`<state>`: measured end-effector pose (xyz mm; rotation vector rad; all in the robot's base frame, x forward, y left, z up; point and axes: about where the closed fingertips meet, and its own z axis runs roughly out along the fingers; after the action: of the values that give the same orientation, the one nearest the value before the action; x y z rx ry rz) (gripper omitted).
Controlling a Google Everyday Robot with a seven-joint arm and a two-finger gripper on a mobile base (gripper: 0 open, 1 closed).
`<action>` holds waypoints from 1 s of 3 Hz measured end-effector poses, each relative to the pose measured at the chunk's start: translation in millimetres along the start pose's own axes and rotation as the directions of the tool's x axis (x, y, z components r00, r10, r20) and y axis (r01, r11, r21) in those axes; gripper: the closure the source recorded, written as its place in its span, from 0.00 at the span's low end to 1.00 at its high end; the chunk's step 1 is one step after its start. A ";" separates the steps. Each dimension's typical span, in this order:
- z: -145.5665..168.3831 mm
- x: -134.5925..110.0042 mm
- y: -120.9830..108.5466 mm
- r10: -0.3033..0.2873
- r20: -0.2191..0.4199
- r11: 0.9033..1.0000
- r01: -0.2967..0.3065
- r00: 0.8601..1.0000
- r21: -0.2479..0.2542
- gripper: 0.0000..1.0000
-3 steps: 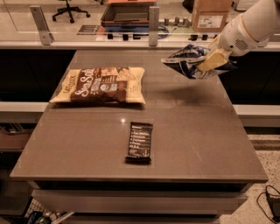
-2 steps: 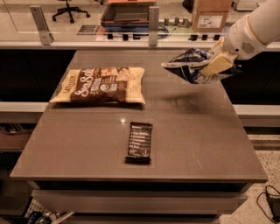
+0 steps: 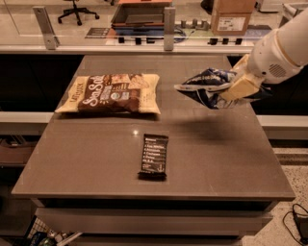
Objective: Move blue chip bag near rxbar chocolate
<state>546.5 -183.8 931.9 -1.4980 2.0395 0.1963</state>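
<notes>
— Where is the gripper (image 3: 232, 93) right now?

— Over the right side of the surface (image 3: 82, 158), at the end of a white arm (image 3: 281, 50) that reaches in from the right edge of the view. It hangs in the air, not touching the top.

— And its fingers (image 3: 244, 85)?

— Clamped on the blue chip bag (image 3: 206, 85). One cream-coloured finger lies across the bag's right end; the crumpled foil sticks out to the left of it.

— So the bag is off the surface?

— Yes, lifted clear. A soft shadow (image 3: 207, 129) sits on the top beneath it.

— Where is the rxbar chocolate (image 3: 154, 154)?

— Flat on the surface, near the front edge and about the middle, with its long side running near to far. The bag is to the right of it and farther back, well apart.

— Anything else there?

— A large cream-and-brown Sea Salt bag (image 3: 113, 92) lies flat on the far left part, to the left of the held bag. A cardboard box (image 3: 233, 14) stands behind the far ledge.
</notes>
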 end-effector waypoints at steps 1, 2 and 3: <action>-3.4 7.1 26.6 0.020 -0.004 1.000 -0.020 1.000 0.023 1.00; -4.9 19.2 51.0 0.059 -0.007 0.997 -0.058 0.998 0.052 1.00; -2.0 31.7 72.8 0.098 0.002 0.992 -0.097 0.995 0.085 1.00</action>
<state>473.6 -184.9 900.3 -1.3492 2.0979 0.1448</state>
